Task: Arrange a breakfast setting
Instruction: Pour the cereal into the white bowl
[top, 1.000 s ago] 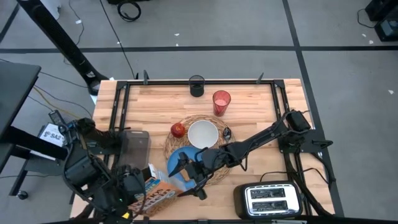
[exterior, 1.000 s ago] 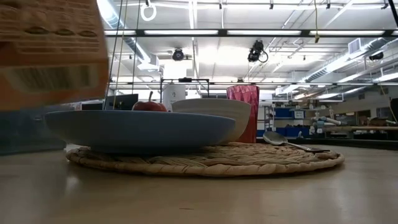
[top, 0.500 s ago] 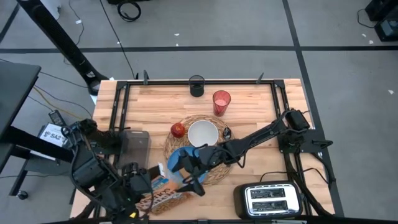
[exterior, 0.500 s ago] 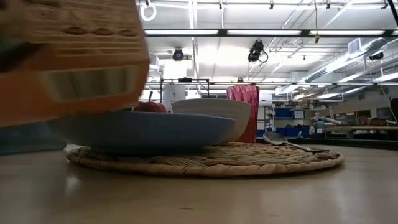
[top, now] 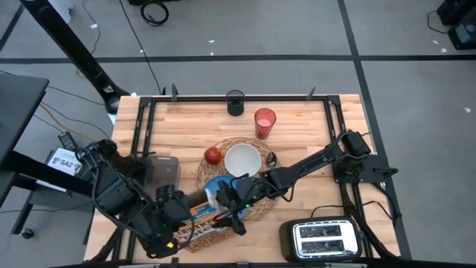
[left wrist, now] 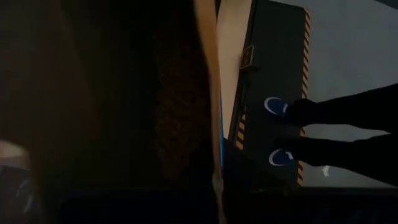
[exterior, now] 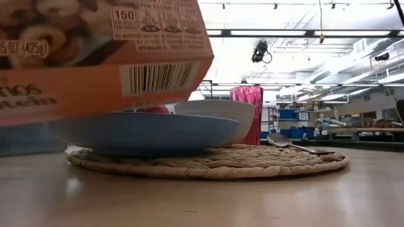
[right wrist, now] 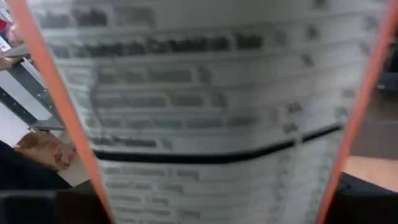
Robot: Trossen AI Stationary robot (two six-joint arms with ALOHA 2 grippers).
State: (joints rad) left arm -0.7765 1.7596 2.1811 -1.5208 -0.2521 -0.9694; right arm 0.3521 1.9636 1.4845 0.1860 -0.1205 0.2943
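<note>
The table [top: 297, 119] carries the setting near its middle, with the toaster [top: 323, 238] at the front edge on the right. The left arm reaches in from the front left corner and its gripper [top: 172, 216] is clamped, as far as I can judge, on one end of the box [top: 199, 222] of cereal. In the low view the box hangs clear of the wood, in front of the plate's near rim. The right gripper [top: 232, 207] sits at the box's other end, over the plate; whether it has hold of anything cannot be told.

The placemat [exterior: 252, 165] bears the plate [exterior: 145, 132] at its front and the bowl [top: 243, 160] behind it. The apple [top: 213, 155] touches the mat's edge on the left, and the spoon [top: 271, 158] lies just right of the bowl. The red cup [top: 265, 119] stands apart, behind the mat.

The box looks headed for the bowl. It should go over the plate with room to spare, level until its mouth is above the bowl, and tip slowly so nothing spills on the plate.
</note>
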